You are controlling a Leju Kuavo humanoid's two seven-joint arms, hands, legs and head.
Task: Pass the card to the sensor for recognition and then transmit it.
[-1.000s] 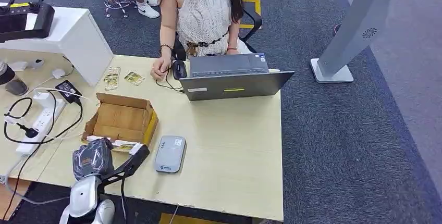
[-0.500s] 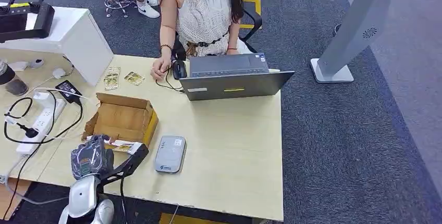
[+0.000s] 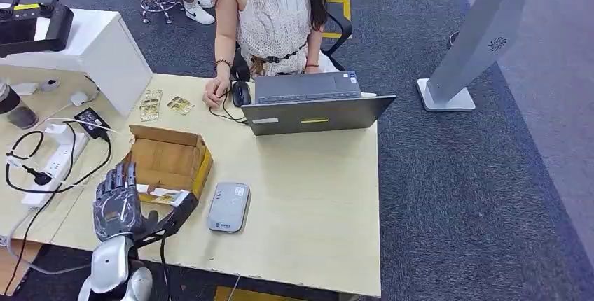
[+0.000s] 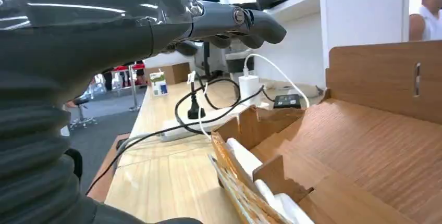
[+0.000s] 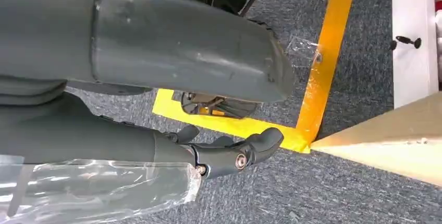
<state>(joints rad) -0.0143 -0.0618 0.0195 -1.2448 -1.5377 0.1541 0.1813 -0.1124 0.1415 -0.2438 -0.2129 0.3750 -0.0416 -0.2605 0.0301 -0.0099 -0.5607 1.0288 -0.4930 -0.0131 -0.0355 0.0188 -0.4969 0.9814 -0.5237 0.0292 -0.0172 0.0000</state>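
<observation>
Laptop beyond sensor, cardboard box beside

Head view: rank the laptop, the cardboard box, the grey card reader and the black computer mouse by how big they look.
Largest to smallest, as they look:
1. laptop
2. cardboard box
3. grey card reader
4. black computer mouse
The mouse lies farther from the camera than the reader, but the gap in apparent size is plain.

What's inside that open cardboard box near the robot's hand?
The cardboard box mostly shows bare brown bottom. Along its near edge stand cards with something white tucked behind them. The left hand is beside it, covering part of that edge.
</observation>
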